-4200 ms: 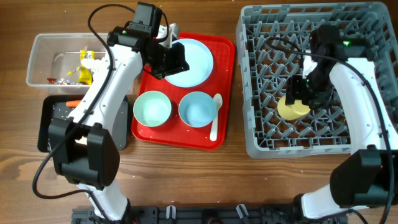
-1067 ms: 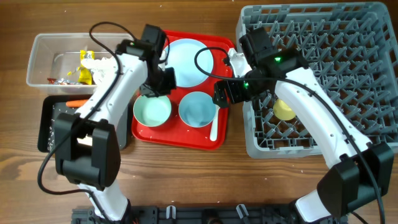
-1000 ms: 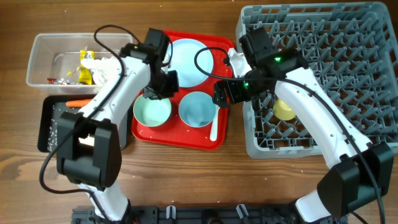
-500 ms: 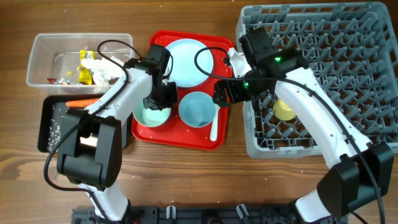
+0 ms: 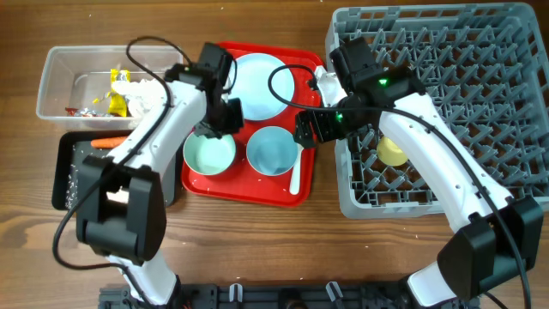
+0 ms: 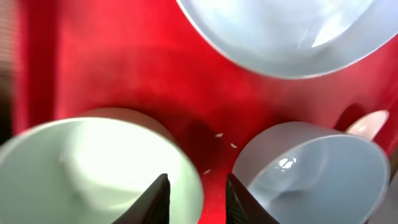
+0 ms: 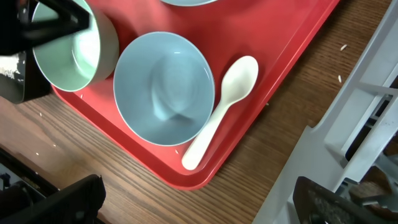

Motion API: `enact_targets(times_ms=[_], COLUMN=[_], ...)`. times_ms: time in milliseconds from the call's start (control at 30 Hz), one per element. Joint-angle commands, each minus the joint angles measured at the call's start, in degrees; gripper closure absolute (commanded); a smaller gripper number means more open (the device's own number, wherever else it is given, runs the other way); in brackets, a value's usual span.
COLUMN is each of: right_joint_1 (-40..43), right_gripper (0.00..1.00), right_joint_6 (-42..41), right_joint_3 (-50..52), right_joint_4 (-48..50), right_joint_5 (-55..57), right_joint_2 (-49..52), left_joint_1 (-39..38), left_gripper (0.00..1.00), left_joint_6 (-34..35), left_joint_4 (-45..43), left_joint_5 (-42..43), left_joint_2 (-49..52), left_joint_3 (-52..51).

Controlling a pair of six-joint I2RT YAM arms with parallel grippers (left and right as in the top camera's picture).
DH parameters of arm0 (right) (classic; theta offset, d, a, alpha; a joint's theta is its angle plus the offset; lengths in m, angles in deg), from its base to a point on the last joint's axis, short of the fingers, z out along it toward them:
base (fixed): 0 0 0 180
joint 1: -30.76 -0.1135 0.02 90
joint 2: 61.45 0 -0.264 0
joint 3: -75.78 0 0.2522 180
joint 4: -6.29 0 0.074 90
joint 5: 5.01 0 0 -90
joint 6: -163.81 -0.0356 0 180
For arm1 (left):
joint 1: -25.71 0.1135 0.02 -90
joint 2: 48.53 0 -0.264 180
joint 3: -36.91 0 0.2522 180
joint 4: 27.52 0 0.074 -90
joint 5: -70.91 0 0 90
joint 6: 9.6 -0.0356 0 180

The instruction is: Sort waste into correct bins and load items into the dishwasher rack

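Overhead, the whole layout is seen: the red tray (image 5: 249, 187) lies between the clear tub (image 5: 60, 64) on the left and the grey rack (image 5: 480, 51) on the right, and the black tray (image 5: 69, 184) is set just below the tub. A yellow wrapper (image 5: 117, 101), a red wrapper (image 5: 81, 110) and white tissue (image 5: 147, 90) are contained in the tub. An orange carrot (image 5: 105, 142) lies at the black tray's top edge. The yellow cup (image 5: 392, 153) is seen in the rack, partly covered by the right arm (image 5: 429, 163). These are shown by the overhead view alone.

On the red tray the plate (image 5: 262, 86) is placed at the back, with the left bowl (image 5: 210, 154) and right bowl (image 7: 165, 87) in front of it. The white spoon (image 7: 221, 112) is laid just right of the right bowl.

The left gripper (image 5: 213, 130) is poised over the left bowl's far rim. Its jaws are made out only in the left wrist view, where they are narrowly parted. The rim is seen between the two fingertips (image 6: 158, 199), but whether it is touched cannot be told. A few rice grains (image 6: 225, 138) on the tray between the bowls are revealed there.

The right gripper (image 5: 310, 129) is held over the tray's right edge, beside the rack. Its jaws are shown by the right wrist view to be spread wide, with nothing gripped.
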Motion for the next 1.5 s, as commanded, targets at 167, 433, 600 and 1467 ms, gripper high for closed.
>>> enact_targets(times_ms=[167,433,600,1467], right_joint_1=[0.20,0.20,0.20,0.20], right_gripper=[0.00,0.00,0.00,0.00], right_joint_6=[-0.74,-0.66,-0.68,-0.66], right_joint_3=[0.52,0.52,0.52,0.52], right_joint_4=[0.09,0.13,0.15,0.79], right_joint_5=[0.72,0.72,0.72,0.72], right_joint_2=[0.11,0.11,0.11,0.11], left_joint_1=[5.64,11.52,11.58,11.50], left_gripper=[0.74,0.69,0.68,0.89], left_joint_6=[0.44,3.54,3.54,3.54], left_joint_4=[8.28,8.92,5.44,-5.64], left_joint_5=[-11.63,-9.62,-9.16,-4.85], left_joint_2=[-4.28,-4.26,-4.24,-4.20], left_joint_3=[2.14,-0.68,-5.14,-17.51])
